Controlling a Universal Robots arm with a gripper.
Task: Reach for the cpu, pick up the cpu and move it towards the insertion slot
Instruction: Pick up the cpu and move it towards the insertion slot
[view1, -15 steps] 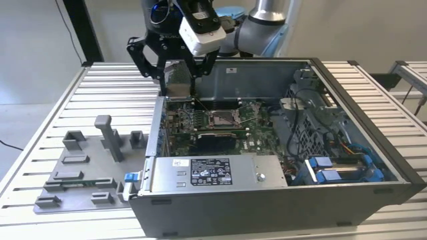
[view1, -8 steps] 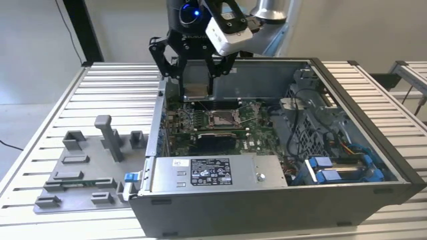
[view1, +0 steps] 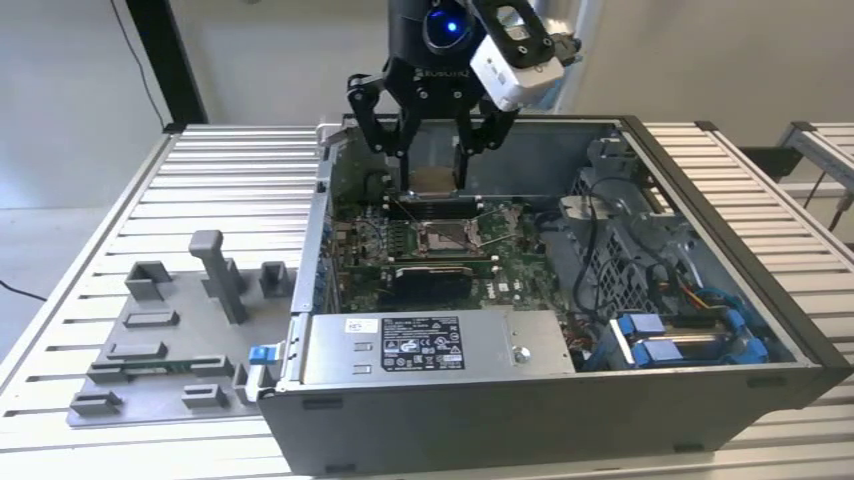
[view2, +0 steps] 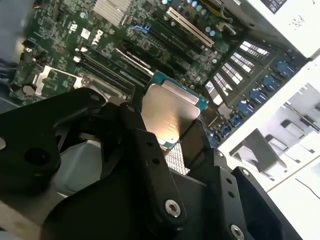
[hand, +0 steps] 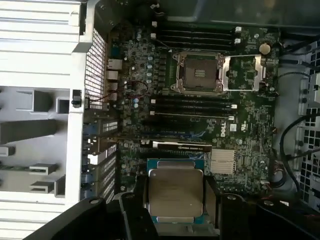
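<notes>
The cpu (hand: 176, 195) is being held flat between the fingers of the gripper (view1: 434, 182), above the open computer case (view1: 561, 400). The insertion slot (view1: 445, 236) is being observed just below the chip, nearer the exterior camera, uncovered.

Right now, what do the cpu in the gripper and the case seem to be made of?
The cpu: a brushed silvery metal lid, dully reflective, on a green board edge. The case: probably grey painted sheet metal, judging by thin flat walls. The gripper looks like matte black metal or plastic.
</notes>
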